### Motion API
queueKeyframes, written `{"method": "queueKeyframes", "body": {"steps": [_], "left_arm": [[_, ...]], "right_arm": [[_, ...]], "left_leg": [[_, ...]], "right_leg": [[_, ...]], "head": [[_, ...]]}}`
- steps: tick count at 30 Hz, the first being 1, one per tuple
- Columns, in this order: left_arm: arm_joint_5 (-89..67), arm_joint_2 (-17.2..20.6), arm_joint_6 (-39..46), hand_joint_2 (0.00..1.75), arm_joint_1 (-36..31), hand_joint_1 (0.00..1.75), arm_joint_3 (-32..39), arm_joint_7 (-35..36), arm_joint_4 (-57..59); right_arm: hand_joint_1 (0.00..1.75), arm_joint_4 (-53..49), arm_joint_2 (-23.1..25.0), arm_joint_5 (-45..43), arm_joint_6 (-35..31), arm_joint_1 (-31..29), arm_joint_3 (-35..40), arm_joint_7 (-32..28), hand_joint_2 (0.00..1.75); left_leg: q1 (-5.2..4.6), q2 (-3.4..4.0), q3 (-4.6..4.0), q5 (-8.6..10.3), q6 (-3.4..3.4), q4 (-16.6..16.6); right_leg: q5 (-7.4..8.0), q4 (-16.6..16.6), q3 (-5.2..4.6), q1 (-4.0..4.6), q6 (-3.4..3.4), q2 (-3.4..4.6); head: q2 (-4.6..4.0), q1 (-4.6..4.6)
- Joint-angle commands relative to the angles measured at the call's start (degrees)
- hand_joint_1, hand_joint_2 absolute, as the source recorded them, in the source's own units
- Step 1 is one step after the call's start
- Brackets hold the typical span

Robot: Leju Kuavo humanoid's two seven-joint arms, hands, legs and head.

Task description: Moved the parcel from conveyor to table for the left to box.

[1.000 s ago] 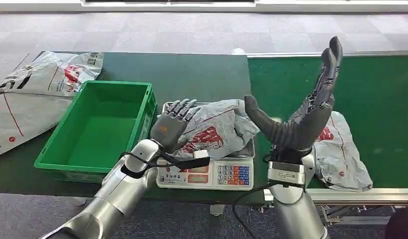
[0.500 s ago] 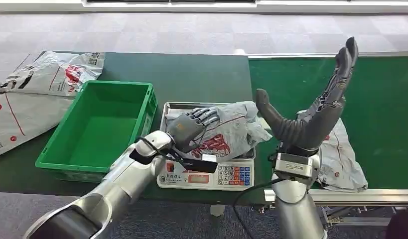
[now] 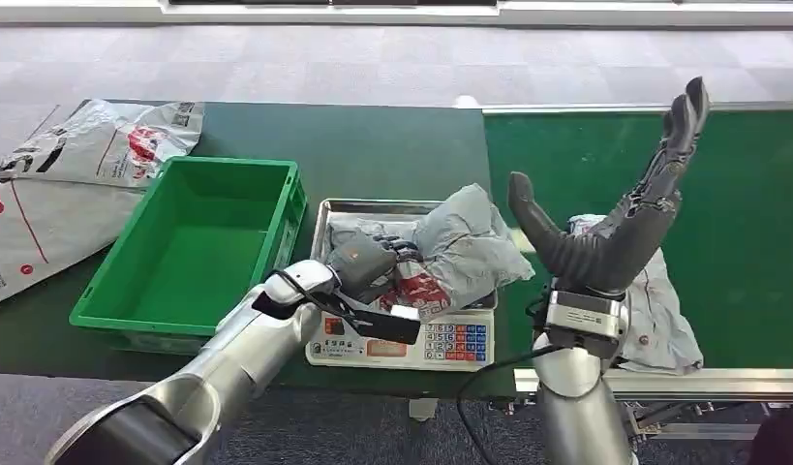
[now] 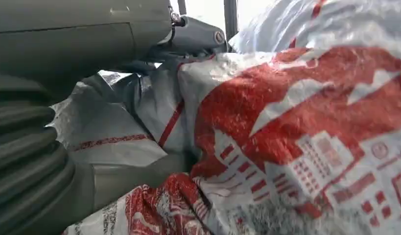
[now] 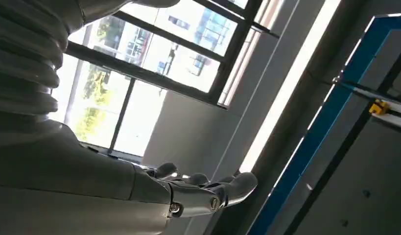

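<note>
A grey parcel [image 3: 465, 242] with red print lies crumpled on the steel tray [image 3: 358, 206] of a weighing scale [image 3: 441, 341]. My left hand [image 3: 365, 263] grips the parcel's near left side, fingers curled into the plastic. In the left wrist view the red-printed parcel [image 4: 296, 137] bulges against the left hand [image 4: 46, 161], its fingers [image 4: 196, 35] hooked over the bag. My right hand [image 3: 615, 228] stands raised and open above the conveyor's edge, holding nothing. The right wrist view has the right hand [image 5: 154, 191] spread against windows and ceiling.
A green crate [image 3: 111, 312] stands left of the scale on the dark green table [image 3: 392, 145]. Two flat parcels [image 3: 102, 140] lie at the table's far left. Another grey parcel [image 3: 663, 310] lies on the green conveyor [image 3: 741, 194] behind my right arm.
My left hand moved right and down onto the parcel and curled its fingers into it, bunching the bag up on the tray. My right hand drifted a little to the right, still open.
</note>
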Motion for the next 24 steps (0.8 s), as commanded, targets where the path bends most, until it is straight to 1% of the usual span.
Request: {"method": "queueKeyframes", "body": {"steps": [1,7,8,11,12,14,15,16,17,18,19,20,21,23,24], "left_arm": [[2.0,2.2,1.8,1.75,-0.7,1.75,-4.5,1.7,3.9],[2.4,1.8,2.3,1.75,-1.0,1.75,-5.0,2.1,3.6],[2.5,1.9,4.7,1.75,-0.7,1.75,-4.8,2.6,2.8],[2.5,2.0,4.7,1.75,-0.9,1.75,-4.8,2.6,2.8],[3.2,2.3,9.9,1.75,-0.7,1.75,-3.3,4.1,1.6],[3.2,2.5,9.8,1.75,-1.1,1.75,-3.2,4.1,1.7],[3.7,2.9,18.6,1.75,-1.0,1.75,-0.8,7.5,0.2],[2.3,3.8,29.7,1.75,-2.0,1.75,1.4,14.9,-1.2],[0.4,5.1,34.0,1.75,-3.4,1.75,2.1,18.7,-1.7],[-1.3,6.5,35.9,1.75,-4.7,1.75,4.3,21.6,-3.3],[-6.2,8.9,39.8,1.75,-5.5,1.75,8.9,27.6,-7.1],[-6.6,9.9,37.6,1.75,-6.0,1.75,11.8,25.6,-8.4],[-7.4,9.9,36.9,1.75,-5.8,1.75,13.4,24.7,-9.0],[-8.1,9.6,37.1,1.75,-5.4,1.75,14.0,24.5,-9.1],[-9.3,9.2,38.1,1.75,-5.2,1.75,14.4,25.9,-8.7]], "right_arm": [[0.0,-3.4,1.3,1.6,1.8,2.6,-4.8,1.0,1.75],[0.0,-3.3,1.0,2.0,2.7,2.8,-5.1,1.0,1.75],[0.0,-3.4,1.1,2.0,2.5,2.8,-5.2,0.9,1.75],[0.0,-3.4,1.1,2.0,2.6,2.8,-5.2,0.9,1.75],[0.0,-3.8,1.1,2.3,2.5,3.1,-5.3,1.0,1.75],[0.0,-3.9,1.1,2.3,2.5,3.1,-5.4,1.0,1.75],[0.0,-4.4,1.1,2.6,2.3,3.6,-5.4,1.3,1.75],[0.0,-5.0,1.2,3.1,1.9,4.2,-5.6,1.8,1.75],[0.0,-5.4,1.3,3.2,1.7,4.6,-5.5,2.0,1.75],[0.0,-5.7,1.3,3.5,1.5,4.8,-5.2,2.5,1.75],[0.0,-5.2,1.0,3.4,1.3,4.6,-4.4,2.9,1.75],[0.0,-4.5,1.0,3.5,0.6,4.2,-3.8,3.0,1.75],[0.0,-4.2,0.9,3.4,0.4,4.1,-3.6,3.1,1.75],[0.0,-3.9,0.9,3.4,0.2,3.8,-3.5,3.1,1.75],[0.0,-4.0,0.8,3.4,0.2,3.8,-3.5,3.2,1.75]], "left_leg": [[0.02,0.08,0.08,-0.01,-0.01,-0.1],[0.02,0.09,0.05,-0.01,-0.01,0.0],[0.04,0.15,0.06,0.01,-0.01,-0.1],[0.03,0.19,0.07,0.01,-0.01,-0.1],[0.03,0.18,0.04,0.0,-0.01,-0.1],[0.02,0.15,0.02,-0.02,-0.01,0.0],[0.05,0.24,0.07,0.04,0.0,-0.2],[0.03,0.17,0.01,-0.01,-0.01,-0.1],[0.04,0.22,0.03,0.02,-0.01,-0.1],[0.06,0.22,-0.07,-0.01,-0.02,0.0],[0.06,0.21,-0.08,0.0,-0.02,0.0],[0.08,0.24,-0.22,-0.02,-0.04,0.1],[0.1,0.43,-0.33,-0.03,-0.07,0.1],[0.09,0.4,-0.33,0.01,-0.12,0.1],[0.09,0.45,-0.25,0.02,-0.13,0.0]], "right_leg": [[0.0,-0.1,0.06,0.03,-0.05,0.03],[0.01,0.0,-0.02,0.05,-0.05,0.08],[0.05,-0.1,-0.01,0.08,-0.07,0.11],[0.05,-0.1,-0.03,0.08,-0.08,0.13],[0.03,-0.1,-0.06,0.08,-0.07,0.14],[0.0,0.0,-0.09,0.07,-0.06,0.14],[0.08,-0.2,-0.03,0.11,-0.1,0.17],[0.01,-0.1,-0.09,0.07,-0.07,0.16],[0.05,-0.2,-0.07,0.09,-0.09,0.18],[0.03,-0.1,-0.19,0.11,-0.09,0.2],[0.03,-0.1,-0.19,0.11,-0.09,0.19],[0.03,0.0,-0.35,0.12,-0.1,0.23],[0.1,0.1,-0.51,0.14,-0.12,0.4],[0.1,0.1,-0.52,0.16,-0.15,0.36],[0.14,0.1,-0.49,0.16,-0.2,0.42]], "head": [[0.0,-0.02],[0.0,-0.02],[0.0,0.0],[0.0,-0.02],[0.0,0.0],[0.0,-0.02],[0.0,-0.02],[0.0,-0.02],[0.0,0.0],[0.0,0.0],[0.0,-0.02],[0.0,-0.02],[0.0,0.0],[0.0,0.0],[0.0,-0.02]]}}
